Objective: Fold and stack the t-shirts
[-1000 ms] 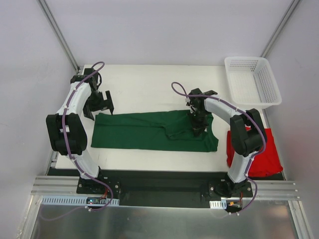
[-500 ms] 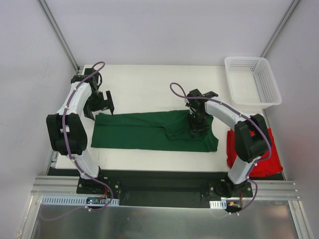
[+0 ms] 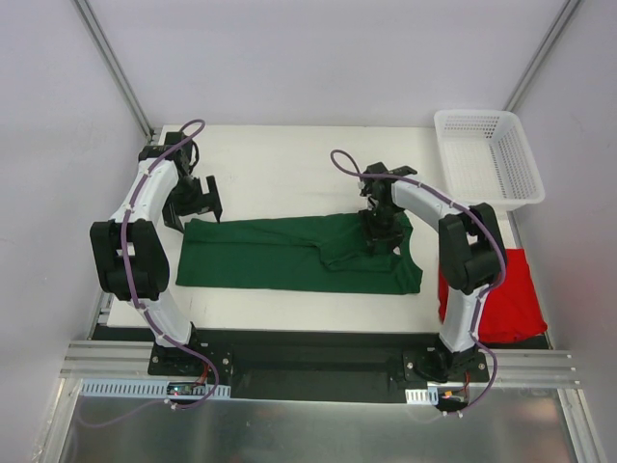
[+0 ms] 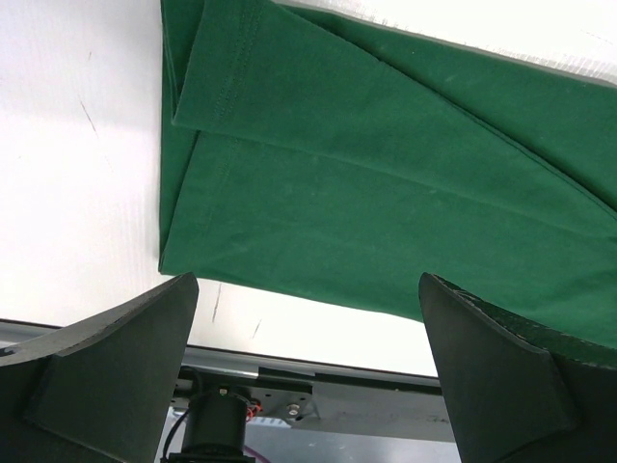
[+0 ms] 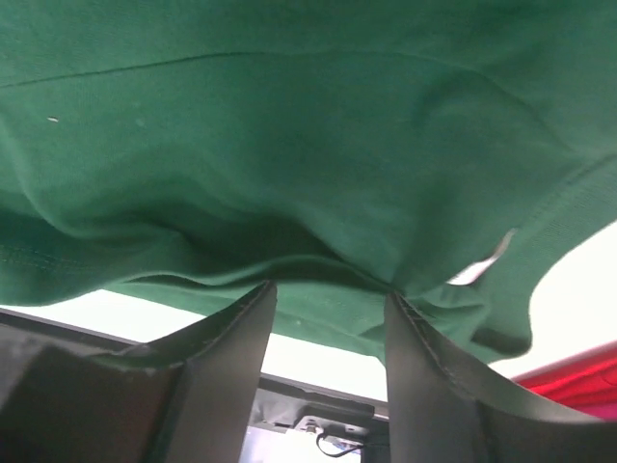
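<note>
**Top external view: green shirt mid-fold, right claw on the cloth**

Top external shows the dark green t-shirt (image 3: 280,256), soft knit cloth doubled into a long band, lying across the middle of the white surface (image 3: 280,164). The right claw (image 3: 382,234) is down on the band's right part. In the right wrist view its fingers (image 5: 217,371) stand part-closed with a ridge of green cloth bunched at the tips. It does not appear to be pinching a fold. The left claw (image 3: 198,198) hangs spread wide and empty just beyond the shirt's far left corner. A red t-shirt (image 3: 511,299) lies at the surface's near right edge. A white plastic mesh basket (image 3: 474,115) sits at the far right corner.

The step in hand looks like the crosswise fold of the green shirt. Next, the left claw probably needs to drop and take the left end, so the band can be carried over evenly without dragging askew.
</note>
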